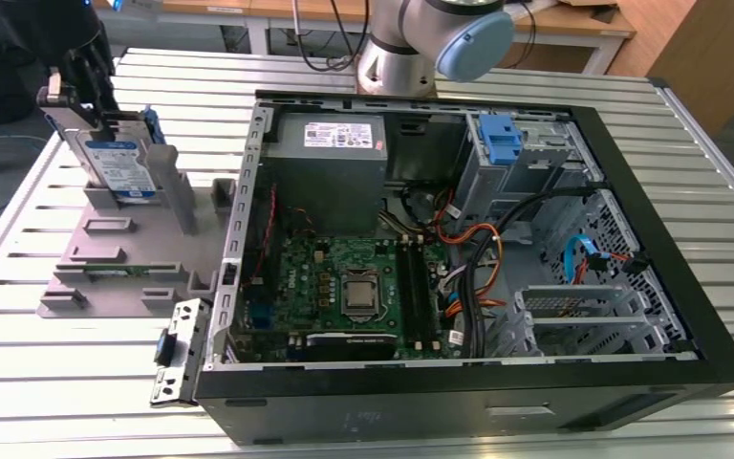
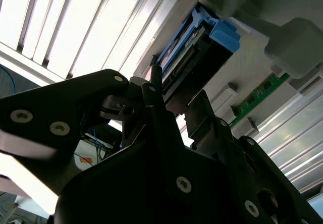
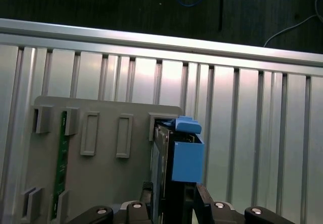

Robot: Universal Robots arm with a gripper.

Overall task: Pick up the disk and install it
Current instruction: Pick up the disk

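Note:
The disk (image 1: 118,158), a silver drive with a white-and-blue label in blue carrier rails, stands on edge in a slot of the grey holder (image 1: 112,258) at the exterior view's left. My gripper (image 1: 68,96) hangs right above its upper end. In the first wrist view the dark fingers (image 3: 147,191) flank the disk's blue rail (image 3: 186,156). The second wrist view has the gripper (image 2: 174,90) open at the disk's end (image 2: 194,47), with light showing through the gap between the fingers.
The open computer case (image 1: 469,402) lies at the exterior view's right. At its far side are a grey power-supply box (image 1: 329,143) and a drive bay with a bare blue bracket (image 1: 501,143). A green memory stick (image 1: 118,271) lies in the holder. The table is slatted aluminium.

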